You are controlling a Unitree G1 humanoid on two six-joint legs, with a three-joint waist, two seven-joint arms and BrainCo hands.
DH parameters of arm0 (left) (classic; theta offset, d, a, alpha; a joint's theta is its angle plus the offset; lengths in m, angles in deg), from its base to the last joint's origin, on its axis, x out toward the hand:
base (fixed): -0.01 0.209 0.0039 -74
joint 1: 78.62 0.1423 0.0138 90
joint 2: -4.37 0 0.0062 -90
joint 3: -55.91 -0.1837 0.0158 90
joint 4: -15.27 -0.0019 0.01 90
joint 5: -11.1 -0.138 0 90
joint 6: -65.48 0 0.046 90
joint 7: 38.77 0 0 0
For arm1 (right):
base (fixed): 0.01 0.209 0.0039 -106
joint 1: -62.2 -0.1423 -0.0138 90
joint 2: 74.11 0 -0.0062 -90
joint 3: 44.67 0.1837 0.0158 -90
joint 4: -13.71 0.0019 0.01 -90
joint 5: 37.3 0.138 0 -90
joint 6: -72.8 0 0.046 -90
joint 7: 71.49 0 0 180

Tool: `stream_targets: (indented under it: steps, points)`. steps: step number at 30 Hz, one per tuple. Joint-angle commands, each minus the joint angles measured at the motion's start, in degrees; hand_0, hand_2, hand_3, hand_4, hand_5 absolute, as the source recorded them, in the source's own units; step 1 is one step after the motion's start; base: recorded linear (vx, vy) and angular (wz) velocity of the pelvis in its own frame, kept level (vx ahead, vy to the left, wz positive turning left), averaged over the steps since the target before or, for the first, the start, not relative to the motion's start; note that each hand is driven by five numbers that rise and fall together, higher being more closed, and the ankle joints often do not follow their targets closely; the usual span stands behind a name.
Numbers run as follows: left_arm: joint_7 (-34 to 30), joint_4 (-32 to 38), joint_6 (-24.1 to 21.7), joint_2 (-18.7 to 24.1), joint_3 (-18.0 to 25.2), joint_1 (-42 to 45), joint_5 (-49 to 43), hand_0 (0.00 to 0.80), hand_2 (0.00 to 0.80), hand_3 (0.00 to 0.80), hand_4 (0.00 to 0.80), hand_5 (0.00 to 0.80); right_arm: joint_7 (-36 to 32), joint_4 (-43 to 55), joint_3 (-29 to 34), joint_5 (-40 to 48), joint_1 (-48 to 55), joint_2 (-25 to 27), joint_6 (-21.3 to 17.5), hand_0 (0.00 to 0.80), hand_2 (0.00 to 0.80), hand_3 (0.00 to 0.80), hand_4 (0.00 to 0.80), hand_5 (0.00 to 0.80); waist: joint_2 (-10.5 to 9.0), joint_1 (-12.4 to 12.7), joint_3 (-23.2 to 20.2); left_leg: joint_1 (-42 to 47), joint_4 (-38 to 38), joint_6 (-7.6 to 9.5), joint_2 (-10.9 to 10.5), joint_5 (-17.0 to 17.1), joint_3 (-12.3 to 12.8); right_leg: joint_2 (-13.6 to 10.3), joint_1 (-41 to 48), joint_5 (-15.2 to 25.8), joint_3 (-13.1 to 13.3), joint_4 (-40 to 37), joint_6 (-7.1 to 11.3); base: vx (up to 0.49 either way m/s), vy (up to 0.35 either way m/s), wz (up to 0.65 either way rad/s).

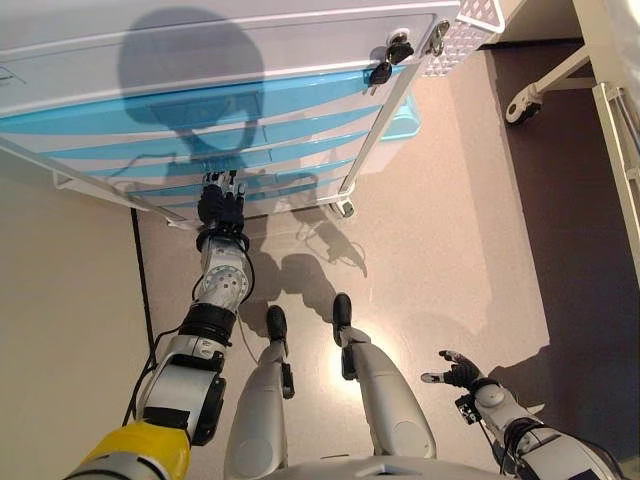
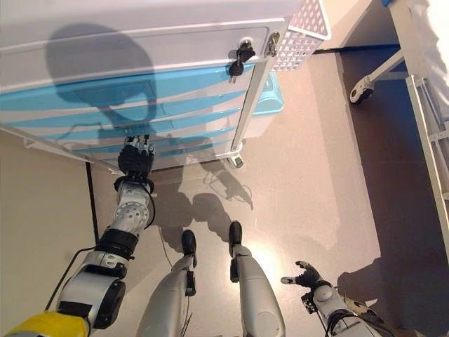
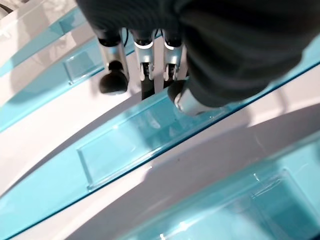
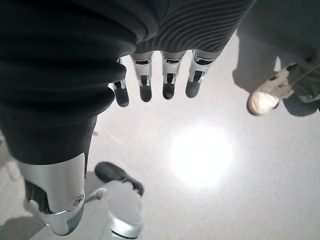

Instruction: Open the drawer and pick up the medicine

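A white cabinet [image 1: 200, 60] with several translucent blue drawers [image 1: 200, 150] stands in front of me, and all its drawers look closed. My left hand [image 1: 220, 208] reaches a low drawer. In the left wrist view its fingertips [image 3: 112, 84] sit at the lower edge of a blue drawer front [image 3: 125, 145], with the thumb [image 3: 184, 101] against the front's face, pinching the edge. My right hand [image 1: 458, 372] hangs low at my right side, open and empty. No medicine is in view.
Keys [image 1: 385, 62] hang from the lock at the cabinet's top right. A white perforated basket [image 1: 460, 32] is fixed to its side. A wheeled frame [image 1: 522, 105] and a bed rail [image 1: 620, 150] stand to the right. A person's shoe [image 4: 265, 97] is on the floor.
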Motion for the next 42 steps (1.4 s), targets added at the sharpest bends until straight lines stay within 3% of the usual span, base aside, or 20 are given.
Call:
stream_targets:
  steps: [1, 2, 3, 4, 14, 19, 24, 29, 31, 35, 36, 42]
  points:
    - [-8.5, 10.4, -5.6, 2.0, -0.5, -13.4, -6.9, 0.800, 0.800, 0.800, 0.800, 0.800, 0.6, -0.9, -2.1, -0.8, 3.2, 2.4, 0.4, 0.000, 0.000, 0.000, 0.000, 0.000, 2.40, -0.7, -5.6, -3.1, 5.6, 1.85, -2.4, -5.1, -2.2, 0.1, 0.0, -1.6, 0.2, 4.8, 3.58, -0.139, -0.038, 0.00]
    - [-8.5, 10.6, -5.5, 1.7, -0.2, -12.5, -6.8, 0.800, 0.800, 0.800, 0.800, 0.800, 0.7, -0.7, -2.1, -0.8, 3.1, 2.4, 0.3, 0.000, 0.000, 0.000, 0.000, 0.000, 2.22, -0.6, -5.2, -3.8, 6.0, 2.19, -2.4, -3.5, -1.6, -0.1, -0.5, -0.4, -0.4, 4.9, 3.09, 0.071, -0.018, 0.01]
    - [-8.6, 10.8, -5.5, 1.6, -0.1, -11.7, -6.8, 0.800, 0.800, 0.800, 0.800, 0.800, 0.6, -0.6, -2.1, -0.8, 3.2, 2.4, 0.3, 0.000, 0.000, 0.000, 0.000, 0.000, 2.33, -0.5, -5.4, -3.1, 6.0, 1.91, -2.4, -5.1, -2.4, 0.0, 0.0, -1.9, 0.0, 5.4, 3.44, -0.132, -0.036, 0.01]
    - [-8.8, 11.0, -5.3, 1.3, 0.1, -10.7, -6.7, 0.800, 0.800, 0.800, 0.800, 0.800, 0.7, -0.7, -2.0, -1.0, 3.2, 2.4, 0.4, 0.000, 0.000, 0.000, 0.000, 0.000, 2.15, -0.4, -5.0, -3.8, 6.2, 2.22, -2.4, -3.6, -1.8, -0.2, -0.4, -0.6, -0.5, 5.3, 2.98, -0.039, -0.039, 0.02]
    - [-11.2, 12.7, -3.2, -1.8, 2.0, 1.7, -5.0, 0.800, 0.800, 0.800, 0.800, 0.800, 0.7, -0.9, -1.7, -2.0, 3.2, 1.6, 0.3, 0.000, 0.000, 0.000, 0.000, 0.000, 1.14, 1.9, -4.6, -2.7, 6.3, 1.95, -2.3, -2.8, -3.7, -0.4, 1.8, -1.5, -2.5, 6.1, 2.21, -0.041, -0.053, 0.09]
    - [-12.1, 14.5, -2.4, -3.7, 3.3, 8.5, -4.5, 0.800, 0.800, 0.800, 0.800, 0.800, 1.4, -1.0, -1.0, -2.1, 3.0, 0.8, 0.4, 0.000, 0.000, 0.000, 0.000, 0.000, 1.10, 3.6, -4.4, -1.7, 5.4, 1.46, -2.5, -1.8, -5.5, -0.6, 3.5, -2.4, -4.2, 6.2, 1.75, -0.022, -0.087, 0.24]
    - [-13.0, 13.1, -0.7, -6.0, 6.0, 17.6, -3.4, 0.800, 0.800, 0.800, 0.800, 0.800, 2.1, -0.8, 0.2, -2.6, 3.3, 0.1, 0.1, 0.000, 0.000, 0.000, 0.000, 0.000, 1.61, 5.8, -4.5, -0.7, 4.7, 0.78, -3.1, -0.5, -8.6, -1.1, 6.1, -4.2, -7.6, 6.4, 1.04, -0.025, -0.092, 0.34]
    - [-14.4, 12.4, 1.0, -5.7, 7.2, 22.6, -3.3, 0.800, 0.800, 0.800, 0.800, 0.800, 2.2, -0.5, 1.4, -2.9, 4.6, 0.6, 0.0, 0.000, 0.000, 0.000, 0.000, 0.000, 2.56, 7.1, -4.7, 0.0, 4.4, 0.17, -3.8, 0.4, -11.3, -1.9, 8.0, -5.7, -10.5, 7.3, 0.62, -0.003, -0.070, 0.33]
    - [-15.8, 14.3, 1.9, -5.5, 7.6, 26.0, -3.1, 0.800, 0.800, 0.800, 0.800, 0.800, 2.6, -0.7, 2.8, -3.2, 5.5, 1.2, 0.0, 0.000, 0.000, 0.000, 0.000, 0.000, 3.75, 8.0, -4.7, 0.1, 5.0, -0.17, -4.6, 0.8, -13.6, -2.7, 9.4, -7.0, -13.2, 8.2, 0.28, -0.011, -0.077, 0.67]
    - [-17.1, 17.8, 3.0, -5.5, 8.0, 30.5, -3.0, 0.800, 0.800, 0.800, 0.800, 0.800, 2.7, -1.2, 4.0, -4.0, 6.3, 2.0, 0.2, 0.000, 0.000, 0.000, 0.000, 0.000, 5.21, 9.1, -4.6, 0.2, 6.4, -0.19, -5.5, 0.6, -15.4, -3.4, 10.7, -7.8, -15.0, 9.2, 0.12, -0.003, -0.015, 0.54]
    - [-17.8, 20.9, 3.7, -5.0, 7.9, 34.4, -3.2, 0.800, 0.800, 0.800, 0.800, 0.800, 2.7, -1.9, 4.6, -5.2, 6.9, 2.6, 0.5, 0.000, 0.000, 0.000, 0.000, 0.000, 6.35, 10.2, -4.5, 0.3, 7.9, -0.12, -6.0, 0.3, -16.5, -4.1, 12.1, -8.5, -16.3, 9.9, -0.01, -0.010, -0.001, 0.38]
    - [-18.7, 24.7, 5.4, -4.3, 7.2, 39.3, -3.5, 0.800, 0.800, 0.800, 0.800, 0.800, 2.6, -2.6, 4.9, -6.8, 7.6, 3.0, 1.0, 0.000, 0.000, 0.000, 0.000, 0.000, 7.40, 11.6, -4.3, 1.9, 9.5, 0.18, -6.4, -0.5, -17.7, -4.8, 14.7, -9.4, -17.7, 10.9, -0.08, 0.012, 0.002, 0.34]
